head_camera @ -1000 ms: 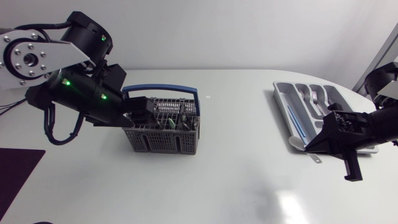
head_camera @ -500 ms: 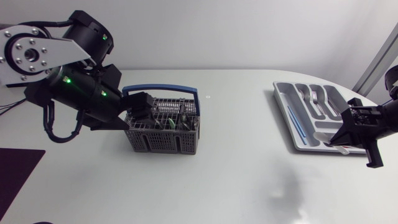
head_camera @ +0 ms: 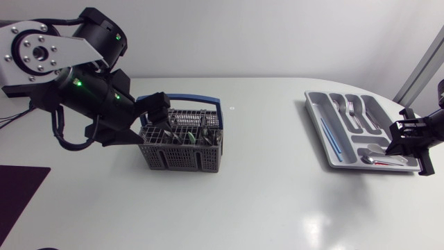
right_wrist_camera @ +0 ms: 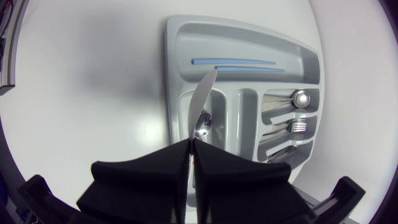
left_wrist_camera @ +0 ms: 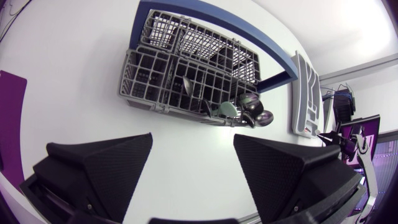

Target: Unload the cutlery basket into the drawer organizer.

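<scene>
The grey cutlery basket [head_camera: 182, 157] with a blue handle stands left of centre, with several spoons and other pieces [left_wrist_camera: 247, 112] leaning at one end. My left gripper [head_camera: 161, 117] hangs open over its left side; in the left wrist view the basket [left_wrist_camera: 149, 81] lies ahead of the spread fingers [left_wrist_camera: 106, 165]. The grey drawer organizer [head_camera: 310, 98] sits at the right. My right gripper [head_camera: 406, 142] is at its near right end, shut on a silver piece of cutlery [right_wrist_camera: 203, 99] that points across the organizer [right_wrist_camera: 175, 37].
The organizer holds two blue sticks [right_wrist_camera: 236, 62] in its left long slot and a spoon [right_wrist_camera: 301, 98] and forks [right_wrist_camera: 298, 126] in other slots. A dark purple mat [head_camera: 17, 191] lies at the table's left front corner.
My right arm has drawn back to the right, carrying the cutlery piece from the organizer's front left corner to over its near end. My left arm has shifted slightly at the basket.
</scene>
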`<state>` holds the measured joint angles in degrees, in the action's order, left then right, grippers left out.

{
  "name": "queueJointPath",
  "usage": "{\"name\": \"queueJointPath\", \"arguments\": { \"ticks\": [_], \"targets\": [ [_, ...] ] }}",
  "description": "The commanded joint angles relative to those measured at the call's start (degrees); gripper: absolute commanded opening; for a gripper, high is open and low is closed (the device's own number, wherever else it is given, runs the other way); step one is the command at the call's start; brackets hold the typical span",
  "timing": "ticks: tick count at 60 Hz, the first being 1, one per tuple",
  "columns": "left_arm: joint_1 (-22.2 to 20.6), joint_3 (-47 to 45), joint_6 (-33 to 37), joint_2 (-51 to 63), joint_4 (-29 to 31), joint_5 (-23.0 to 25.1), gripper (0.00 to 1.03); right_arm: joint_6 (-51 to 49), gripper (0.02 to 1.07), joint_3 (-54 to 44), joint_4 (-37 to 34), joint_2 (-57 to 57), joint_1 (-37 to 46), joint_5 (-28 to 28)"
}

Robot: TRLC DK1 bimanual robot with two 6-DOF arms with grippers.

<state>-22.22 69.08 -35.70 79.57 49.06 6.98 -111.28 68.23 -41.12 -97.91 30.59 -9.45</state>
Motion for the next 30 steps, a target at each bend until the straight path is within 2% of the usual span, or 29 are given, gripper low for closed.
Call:
{"name": "queueJointPath", "arguments": {
  "ticks": [1, 25, 27, 30],
  "targets": [
    [0.4, 1.9, -3.1, 1.2, 0.7, -0.2, 0.91, -2.4, 0.07, 1.3, 1.5, -3.0, 0.3, 1.7],
    [-0.9, 0.7, -8.7, 2.0, 0.5, -0.2, 0.91, -4.7, 0.09, 1.0, 10.7, -8.0, -0.2, 10.5],
    [-1.1, 0.6, -8.9, 2.0, 0.5, -0.2, 0.91, -4.7, 0.13, 0.8, 11.2, -8.2, 0.0, 10.9],
    [-1.5, 0.5, -9.3, 2.0, 0.5, -0.2, 0.91, -4.6, 0.31, 0.2, 12.6, -8.5, 0.1, 11.7]
  ]
}}
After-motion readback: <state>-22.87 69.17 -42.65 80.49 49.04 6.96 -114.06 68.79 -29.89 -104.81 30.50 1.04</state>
